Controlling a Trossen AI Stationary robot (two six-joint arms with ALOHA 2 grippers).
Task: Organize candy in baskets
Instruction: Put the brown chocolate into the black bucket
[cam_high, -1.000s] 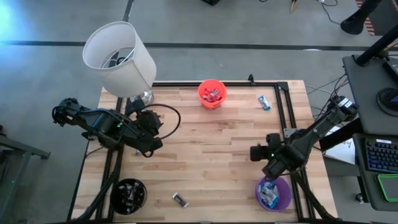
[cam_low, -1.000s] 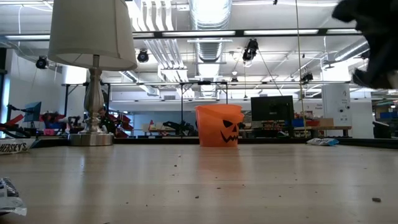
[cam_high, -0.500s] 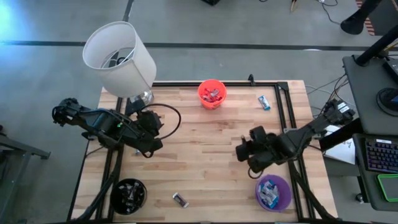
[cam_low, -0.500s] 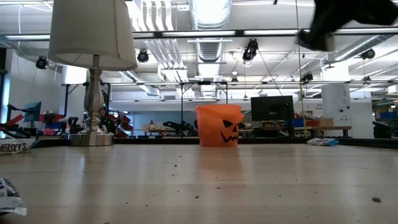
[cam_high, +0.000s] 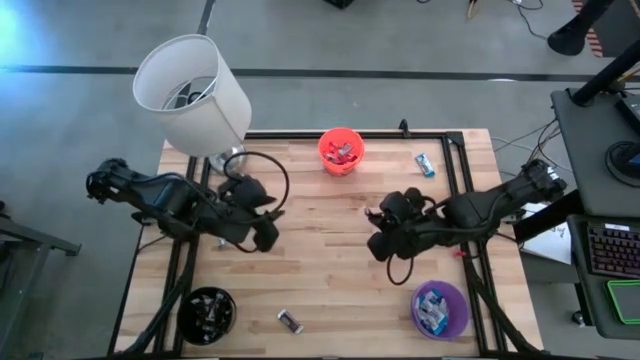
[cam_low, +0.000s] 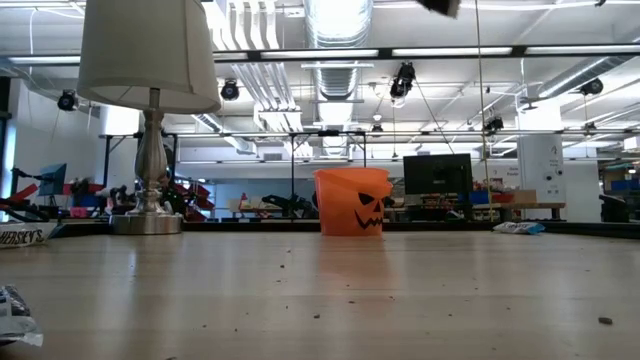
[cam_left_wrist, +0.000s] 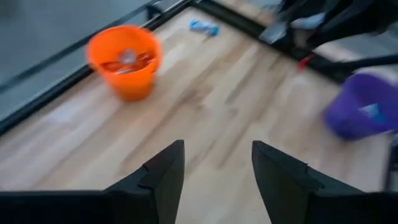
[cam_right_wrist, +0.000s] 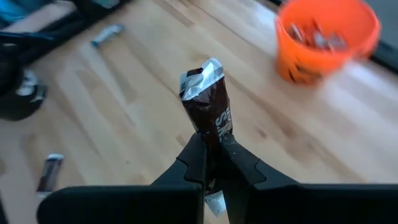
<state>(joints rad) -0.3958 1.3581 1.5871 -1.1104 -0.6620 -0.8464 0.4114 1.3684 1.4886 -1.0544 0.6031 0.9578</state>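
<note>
The right hand (cam_right_wrist: 212, 163) hangs over the middle of the wooden worktop (cam_high: 330, 250), its fingers pressed together on a dark brown candy (cam_right_wrist: 208, 106) with a crimped silver end. The candy stands upright between the fingers; white lettering runs down its wrapper, too partial to read. In the high view this hand (cam_high: 378, 222) sits right of centre.

The left hand (cam_left_wrist: 214, 168) is over the left part of the worktop, fingers spread with nothing between them; from above it shows at (cam_high: 268, 228).

The orange basket (cam_high: 340, 150) stands at the far edge, with a jack-o'-lantern face in black on its side (cam_low: 352, 201), and holds candies. The purple basket (cam_high: 440, 310) is at the near right corner with blue-wrapped candies inside. The black basket (cam_high: 207, 312) is at the near left corner.

A light blue candy (cam_high: 426, 164) lies loose near the far right corner. A dark candy (cam_high: 290, 321) lies near the front edge, just right of the black basket. In the low view a white wrapper at the left edge reads "HERSHEY'S" (cam_low: 20, 237).

A white lamp (cam_high: 192, 95) stands at the far left corner.
</note>
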